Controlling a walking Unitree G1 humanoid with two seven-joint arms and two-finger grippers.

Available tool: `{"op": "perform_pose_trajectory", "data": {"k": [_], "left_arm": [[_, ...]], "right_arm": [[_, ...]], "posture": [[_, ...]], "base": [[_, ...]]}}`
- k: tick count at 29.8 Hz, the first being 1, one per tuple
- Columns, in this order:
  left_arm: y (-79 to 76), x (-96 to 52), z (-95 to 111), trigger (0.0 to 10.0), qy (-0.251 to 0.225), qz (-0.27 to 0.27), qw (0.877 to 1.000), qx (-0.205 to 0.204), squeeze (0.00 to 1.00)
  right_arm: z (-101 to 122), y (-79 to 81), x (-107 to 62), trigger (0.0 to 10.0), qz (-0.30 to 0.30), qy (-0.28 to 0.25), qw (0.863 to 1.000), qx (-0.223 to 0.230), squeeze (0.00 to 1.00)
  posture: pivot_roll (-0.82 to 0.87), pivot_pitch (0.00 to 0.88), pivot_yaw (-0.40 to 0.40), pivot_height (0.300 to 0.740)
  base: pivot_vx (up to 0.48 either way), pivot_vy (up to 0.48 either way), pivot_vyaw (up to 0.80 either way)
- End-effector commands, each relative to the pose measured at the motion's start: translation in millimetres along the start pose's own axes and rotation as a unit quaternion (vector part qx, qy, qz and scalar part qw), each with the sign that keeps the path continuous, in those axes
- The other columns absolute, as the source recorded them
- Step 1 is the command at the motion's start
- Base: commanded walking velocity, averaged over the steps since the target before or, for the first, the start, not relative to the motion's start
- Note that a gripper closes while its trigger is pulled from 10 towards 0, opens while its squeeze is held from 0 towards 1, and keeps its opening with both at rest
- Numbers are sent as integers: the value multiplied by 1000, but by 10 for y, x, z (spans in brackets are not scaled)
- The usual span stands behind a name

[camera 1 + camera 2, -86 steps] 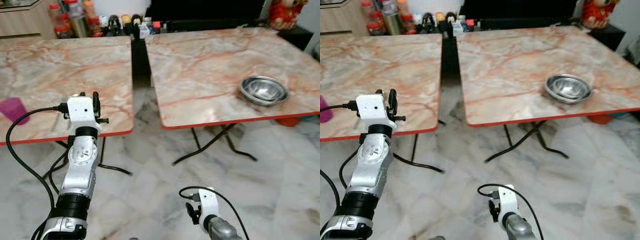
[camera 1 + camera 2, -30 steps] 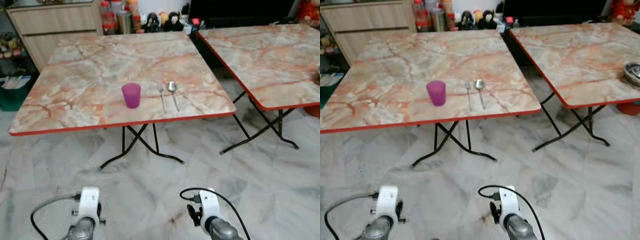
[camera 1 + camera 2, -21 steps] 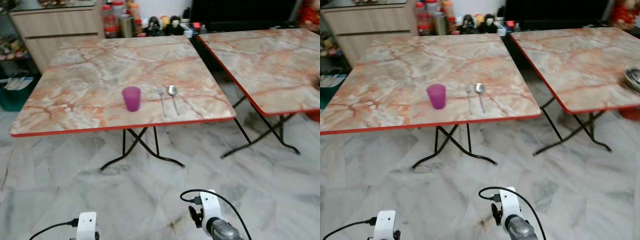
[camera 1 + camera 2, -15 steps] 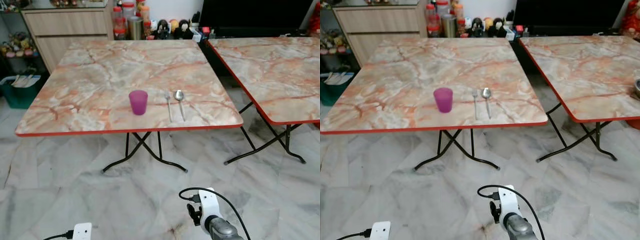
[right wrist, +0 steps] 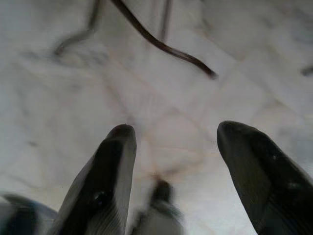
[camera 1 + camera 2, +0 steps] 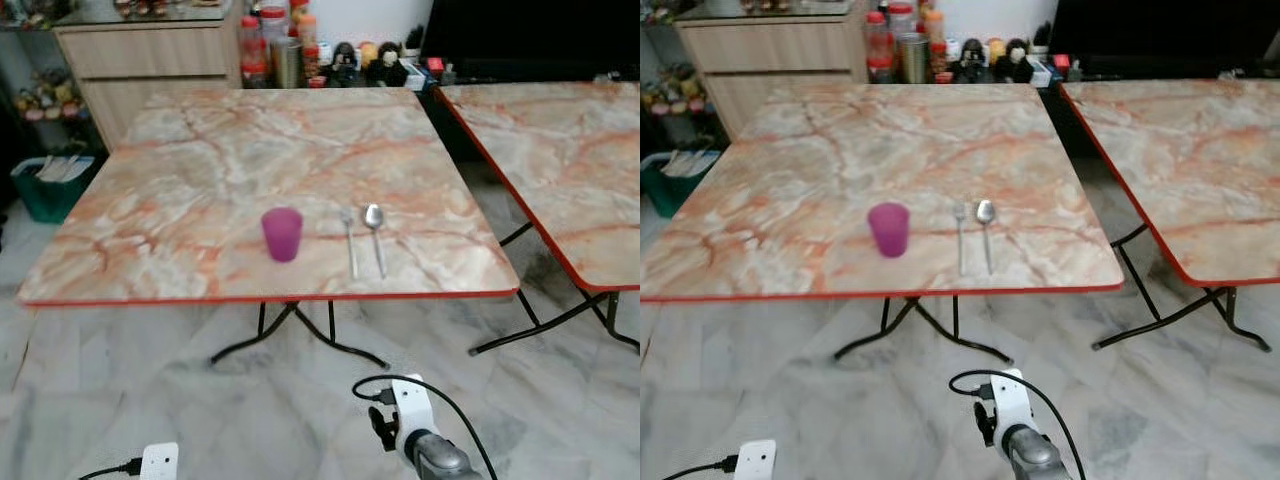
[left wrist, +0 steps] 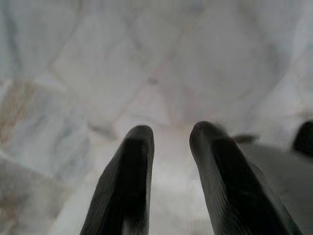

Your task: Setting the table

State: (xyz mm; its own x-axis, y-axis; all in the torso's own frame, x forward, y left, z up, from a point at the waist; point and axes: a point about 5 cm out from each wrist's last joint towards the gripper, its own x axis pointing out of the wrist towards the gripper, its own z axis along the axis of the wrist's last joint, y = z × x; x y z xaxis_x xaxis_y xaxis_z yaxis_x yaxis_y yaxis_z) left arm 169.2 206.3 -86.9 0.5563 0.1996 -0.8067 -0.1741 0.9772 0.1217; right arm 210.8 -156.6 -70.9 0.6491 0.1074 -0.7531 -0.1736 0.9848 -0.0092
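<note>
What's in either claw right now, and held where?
Nothing is held. The left claw and right claw both hang low over the marble floor, fingers apart with only floor between them. The purple cup, fork and spoon sit on the table.

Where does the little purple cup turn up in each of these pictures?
Left eye view: the purple cup stands near the front edge of the near table, left of the fork and spoon.
Right eye view: same spot on the table, cup at.
Left wrist view: not in it; marble floor.
Right wrist view: not in it; floor and table legs.
Shared landmark: the fork and spoon pair.
</note>
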Motion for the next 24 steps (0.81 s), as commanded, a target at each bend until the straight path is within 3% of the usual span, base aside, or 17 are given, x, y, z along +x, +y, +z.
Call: {"op": "perform_pose_trajectory", "data": {"k": [1, 5, 24], "left_arm": [[96, -11, -71, 10000, 12, 12, 1000, -1, 0], [95, -10, -61, 10000, 9, 13, 1000, 0, 0], [48, -25, -123, 10000, 13, 3, 1000, 10, 0]], "right_arm": [[120, 82, 32, 10000, 9, -17, 1000, 9, 0], [138, 76, 35, 10000, 7, -20, 1000, 6, 0], [-129, -93, -54, 10000, -13, -2, 1000, 5, 0]], "posture": [[136, 40, -14, 715], [131, 50, -14, 715], [114, 66, -20, 715]], "base": [[480, 0, 0], [401, 0, 0], [0, 0, 0]]}}
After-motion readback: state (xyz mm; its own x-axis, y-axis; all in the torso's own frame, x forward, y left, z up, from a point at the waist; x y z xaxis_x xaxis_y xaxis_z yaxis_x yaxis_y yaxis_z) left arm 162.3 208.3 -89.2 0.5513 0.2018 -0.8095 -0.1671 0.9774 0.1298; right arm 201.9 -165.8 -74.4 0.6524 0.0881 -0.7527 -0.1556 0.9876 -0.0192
